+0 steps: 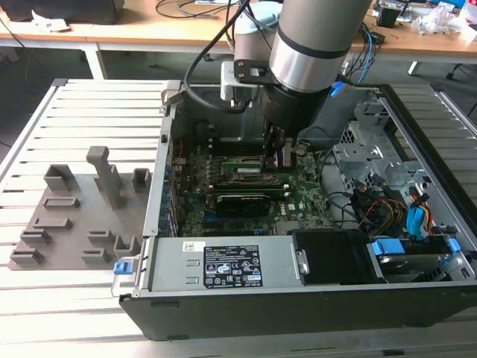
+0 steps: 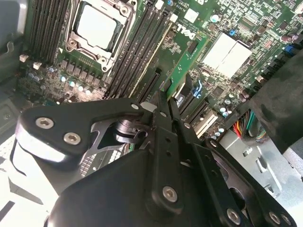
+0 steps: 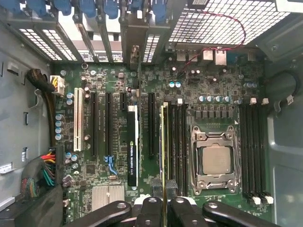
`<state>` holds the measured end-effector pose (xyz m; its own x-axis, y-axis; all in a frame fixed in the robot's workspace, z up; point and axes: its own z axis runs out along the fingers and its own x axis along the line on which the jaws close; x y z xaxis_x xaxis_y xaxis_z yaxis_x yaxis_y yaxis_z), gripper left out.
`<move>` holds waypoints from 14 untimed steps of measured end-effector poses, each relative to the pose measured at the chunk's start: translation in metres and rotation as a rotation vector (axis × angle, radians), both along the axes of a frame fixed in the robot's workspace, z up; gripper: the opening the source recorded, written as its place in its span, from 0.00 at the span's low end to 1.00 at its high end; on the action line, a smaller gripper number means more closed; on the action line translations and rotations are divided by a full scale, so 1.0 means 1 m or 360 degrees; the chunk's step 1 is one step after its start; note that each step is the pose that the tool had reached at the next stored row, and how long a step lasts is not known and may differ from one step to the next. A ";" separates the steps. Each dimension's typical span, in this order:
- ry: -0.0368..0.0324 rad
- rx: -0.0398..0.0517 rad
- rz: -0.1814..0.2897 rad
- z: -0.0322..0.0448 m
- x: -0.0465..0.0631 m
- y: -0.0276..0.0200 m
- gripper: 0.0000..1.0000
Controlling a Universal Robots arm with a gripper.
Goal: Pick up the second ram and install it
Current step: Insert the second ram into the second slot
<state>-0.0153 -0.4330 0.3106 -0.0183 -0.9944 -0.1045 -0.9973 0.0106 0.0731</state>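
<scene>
Claw (image 3: pixel 165 202): shut tight on ram stick, fingers pinching its flat sides.
Ram stick (image 3: pixel 164 142): upright on edge, down at memory slots (image 3: pixel 180 142) beside processor (image 3: pixel 216 160); seated or not, can't tell.
Case (image 1: pixel 246 313): open, on slatted table (image 1: pixel 97 112).
Grey holder (image 1: pixel 74 216): on table, ext. view's left of case.

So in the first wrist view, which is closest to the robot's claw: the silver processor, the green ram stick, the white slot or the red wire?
1. The second ram: held in the gripper.
2. The processor: in its socket, beside the ram.
3. The white slot: on the ram's other side, past the black card.
4. The red wire: farthest, across the case's grille.
</scene>
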 end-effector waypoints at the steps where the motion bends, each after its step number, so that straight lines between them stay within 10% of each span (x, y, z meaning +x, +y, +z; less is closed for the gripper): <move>1: 0.0000 0.0000 0.0000 -0.0005 0.000 0.0000 0.13; 7: 0.0000 0.0000 0.0000 -0.0097 0.000 0.0098 0.13; 14: 0.0000 0.0000 0.0000 -0.0167 0.000 0.0100 0.13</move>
<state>-0.0153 -0.4230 0.2940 -0.0182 -0.9944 -0.1045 -0.9973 0.0106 0.0731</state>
